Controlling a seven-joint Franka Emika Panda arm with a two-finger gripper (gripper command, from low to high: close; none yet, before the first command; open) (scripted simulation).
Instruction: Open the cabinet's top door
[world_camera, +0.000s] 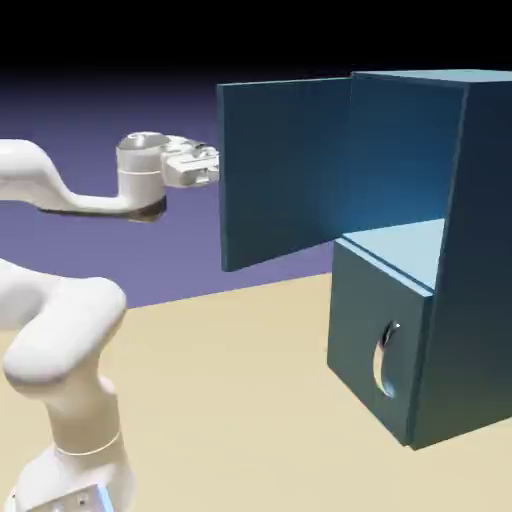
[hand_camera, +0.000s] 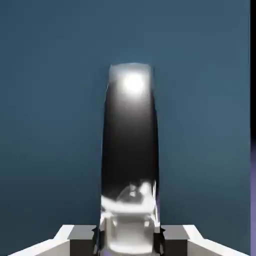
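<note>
Top door (world_camera: 283, 170): swung wide, standing edge-out from the cabinet (world_camera: 480, 250); pale interior exposed.
Claw (world_camera: 212, 164): clenched on the silver handle (hand_camera: 131, 150) at the door's outer face.
Done: we judge the opening essentially complete.
Left: letting go, backing off.
Lower panel (world_camera: 375, 335): shut.

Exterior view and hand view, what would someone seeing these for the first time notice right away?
First, the top door swung wide open toward the exterior view's left, baring the cabinet's pale blue inside. Next, the white arm's claw level at that door's outer edge. In the hand view, a shiny silver handle fills the middle, clamped between the two grey fingertips against flat teal panel.
</note>
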